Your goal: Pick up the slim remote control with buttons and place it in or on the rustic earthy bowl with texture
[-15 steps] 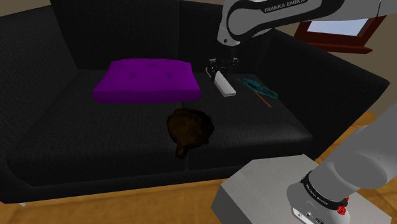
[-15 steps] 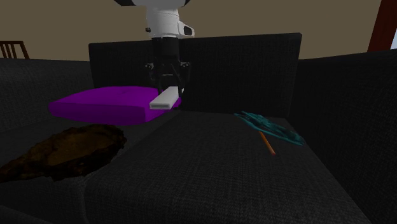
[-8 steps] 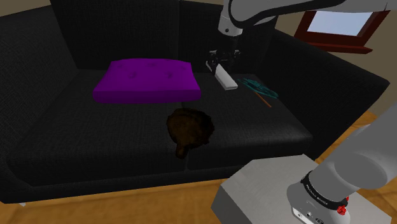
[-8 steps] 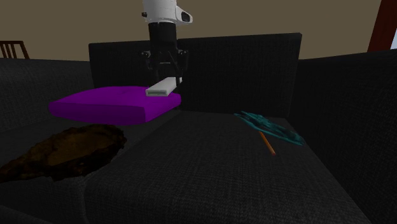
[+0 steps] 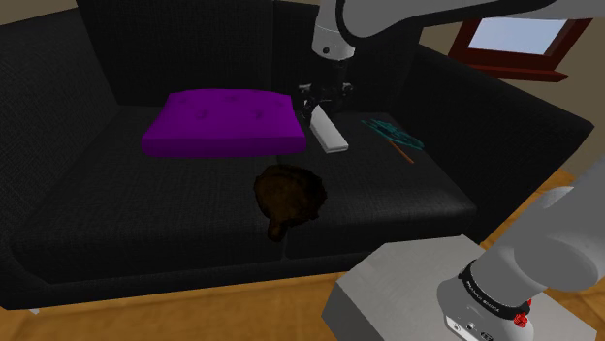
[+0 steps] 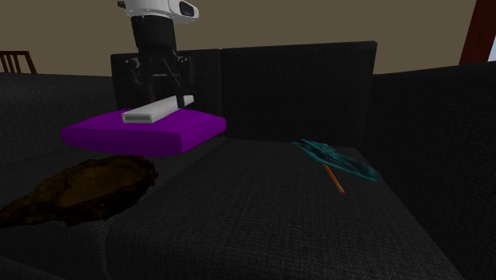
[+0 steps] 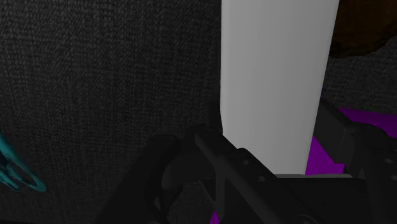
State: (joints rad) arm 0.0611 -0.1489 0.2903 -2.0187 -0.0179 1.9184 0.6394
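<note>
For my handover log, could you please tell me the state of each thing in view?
Remote: in the claw, off the sofa.
Claw: shut on the remote.
Bowl: on the sofa, without the remote.
Purple cushion: lying flat on the sofa.
Teal item: lying on the sofa.

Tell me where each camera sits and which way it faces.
Shoulder view: beside and behind the stand, looking down over the sofa; stand, arm and gripper show.
Second exterior view: low over the sofa, facing its backrest; the gripper shows.
Wrist view: on the hand, looking along the gripper at the remote it clasps.
Shared: remote and purple cushion, in all three.
</note>
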